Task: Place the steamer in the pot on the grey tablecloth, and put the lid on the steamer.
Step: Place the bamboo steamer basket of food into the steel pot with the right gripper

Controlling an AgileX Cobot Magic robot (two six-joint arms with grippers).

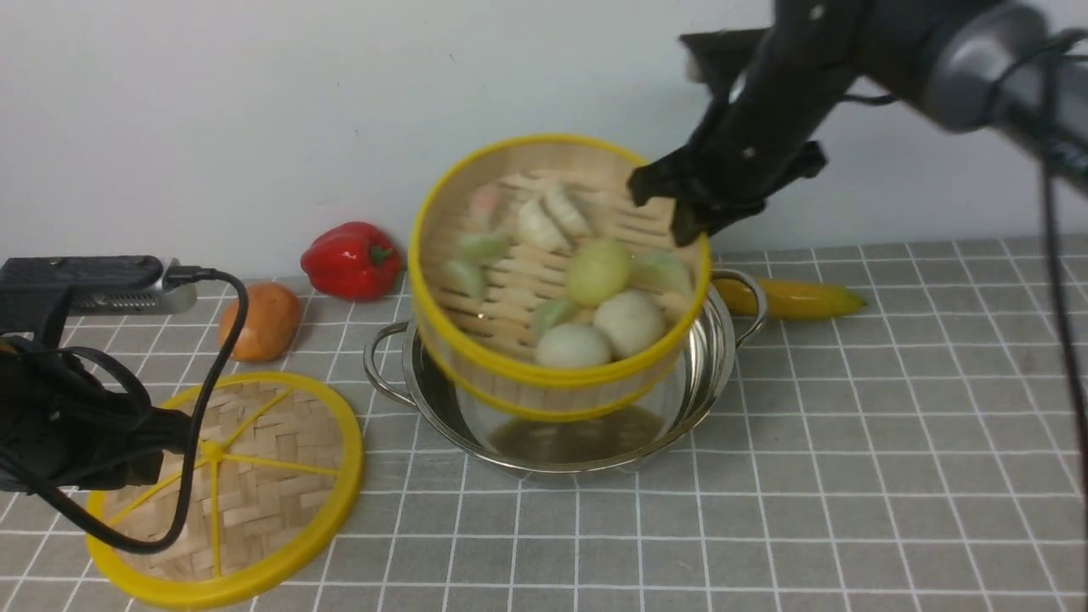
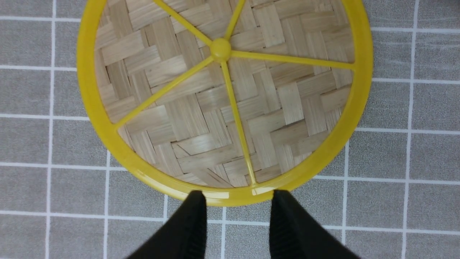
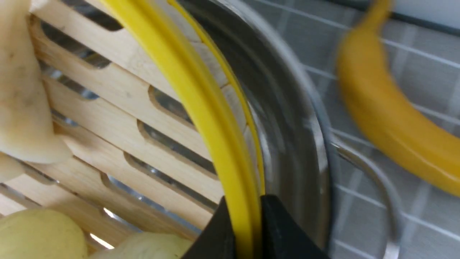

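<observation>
Pinching yellow-rimmed slatted steamer (image 1: 476, 357) tilted over shiny pot (image 1: 707, 365): right end effector (image 3: 246, 205); left end effector (image 2: 237, 196) parted near woven lid (image 2: 201, 108).

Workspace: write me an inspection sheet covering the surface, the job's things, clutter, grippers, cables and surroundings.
Surface: grey tablecloth with a white grid, lying flat.
Job's things: steamer holding food pieces, tilted, held over the pot, not seated flat; lid flat on the cloth, left of the pot.
Clutter: red pepper, orange-brown round item and banana along the back.
Grippers: right gripper shut on the steamer's yellow rim; left gripper open, at the lid's rim.
Cables: black cable loops over the lid; second cable hangs by the right arm.
Surroundings: plain white wall.
</observation>
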